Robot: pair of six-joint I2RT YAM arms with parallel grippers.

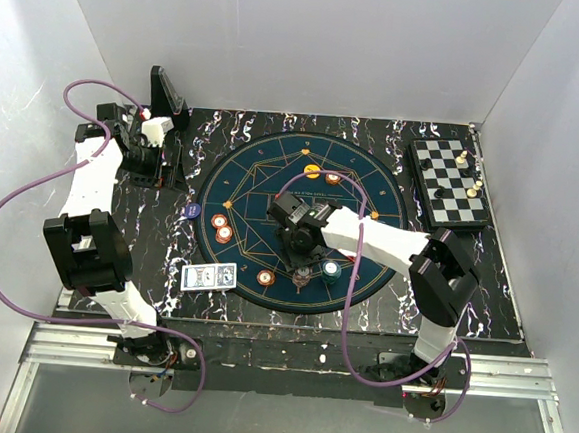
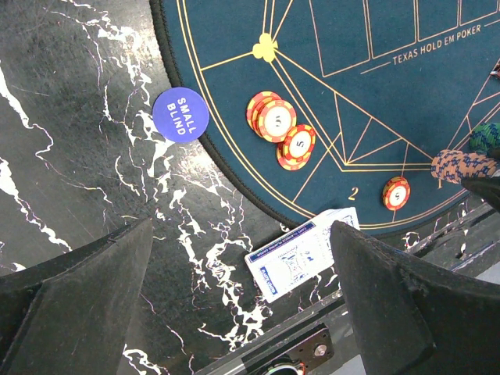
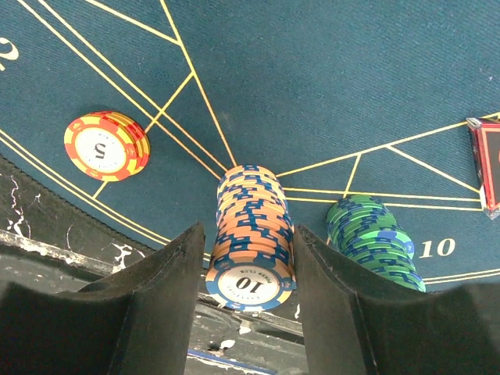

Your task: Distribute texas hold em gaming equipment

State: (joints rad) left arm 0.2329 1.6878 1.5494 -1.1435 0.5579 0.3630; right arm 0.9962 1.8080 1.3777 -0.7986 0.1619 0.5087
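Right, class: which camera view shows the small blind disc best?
Left wrist: the disc is large enough to read SMALL BLIND. Top external shows only a tiny blue dot beside the mat. Right wrist misses it.

Place: a robot lab test cell, and it showed straight away.
Walls: plain white panels (image 1: 284,36) boxed the table in at the back and on both flanks.
Mounting: two white-and-black robot arms, the left arm (image 1: 93,183) and the right arm (image 1: 388,240), were bolted to a silver aluminium rail frame (image 1: 518,375) at the near edge.
Wiring: and there it was, loose purple cable (image 1: 89,82) looping in the open along the arms.
Surface: a black marble-patterned tabletop (image 1: 158,236) filled the cell.
Props: a round dark-blue mat with gold lines (image 1: 263,174), a small black-and-white chessboard (image 1: 443,183) and a stack of orange-and-blue striped poker chips (image 3: 250,234) sat laid out like test pieces.
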